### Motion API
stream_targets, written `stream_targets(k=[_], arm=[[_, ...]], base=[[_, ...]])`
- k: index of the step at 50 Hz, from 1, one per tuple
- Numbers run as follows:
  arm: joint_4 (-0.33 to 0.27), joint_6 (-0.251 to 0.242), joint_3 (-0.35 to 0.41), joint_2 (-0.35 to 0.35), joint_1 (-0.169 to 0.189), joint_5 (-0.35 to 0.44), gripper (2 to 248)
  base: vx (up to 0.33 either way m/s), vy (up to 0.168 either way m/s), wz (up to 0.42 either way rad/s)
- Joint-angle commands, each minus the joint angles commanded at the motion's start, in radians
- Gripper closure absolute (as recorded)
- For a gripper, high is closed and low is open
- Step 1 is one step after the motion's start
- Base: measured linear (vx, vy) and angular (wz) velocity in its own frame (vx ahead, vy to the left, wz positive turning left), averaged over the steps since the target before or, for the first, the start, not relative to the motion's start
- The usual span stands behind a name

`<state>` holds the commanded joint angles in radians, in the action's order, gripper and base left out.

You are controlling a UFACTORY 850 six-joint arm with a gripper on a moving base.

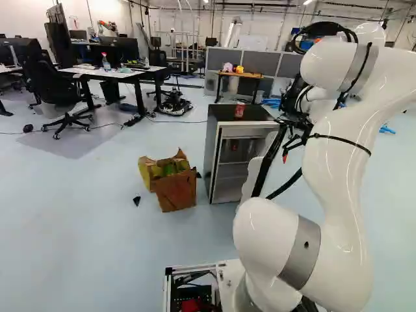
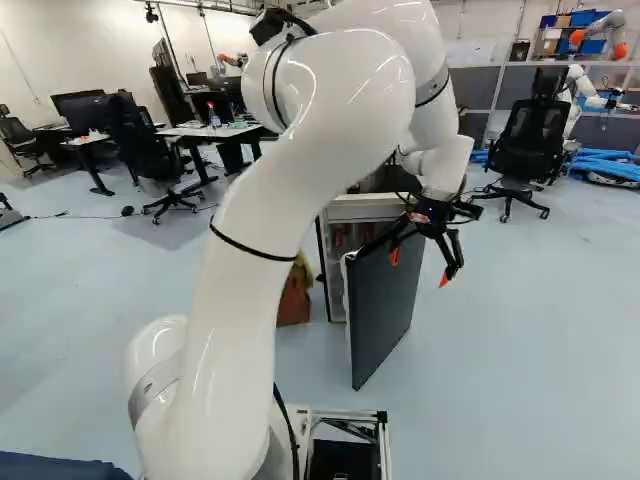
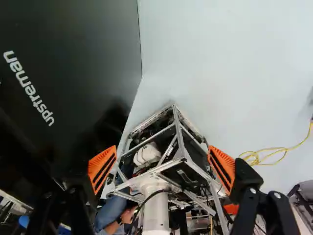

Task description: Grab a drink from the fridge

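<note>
My gripper (image 2: 420, 268) hangs by the outer face of the fridge's dark door (image 2: 383, 305), which stands swung open. In the wrist view the gripper (image 3: 162, 168) is open, its two orange pads wide apart with nothing held, and the door (image 3: 73, 58) lies beside one finger. The small fridge (image 1: 216, 156) has a black top and a lit, pale inside with shelves. On that top stands a red can (image 1: 240, 110). Small reddish items (image 1: 234, 145) show on an upper shelf, too small to make out. In the right base view my arm hides part of the fridge.
An open cardboard box (image 1: 177, 192) stands on the floor beside the fridge. Desks (image 1: 107, 73) and office chairs (image 1: 65, 97) are farther back. Another robot (image 2: 578, 90) stands at the far right of the right base view. The base's metal frame (image 3: 178, 132) shows beyond my fingers.
</note>
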<state>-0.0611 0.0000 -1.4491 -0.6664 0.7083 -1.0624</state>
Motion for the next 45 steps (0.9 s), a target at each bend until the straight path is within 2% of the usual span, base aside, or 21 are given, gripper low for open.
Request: stream_targets(k=[24,45], arm=[[-0.115,0.000,0.076,0.043,-0.074,0.164,3],[-0.128,0.000,0.128,0.074,-0.131,0.307,3]], base=[[0.000,0.000,0.000],[0.000,0.000,0.000]])
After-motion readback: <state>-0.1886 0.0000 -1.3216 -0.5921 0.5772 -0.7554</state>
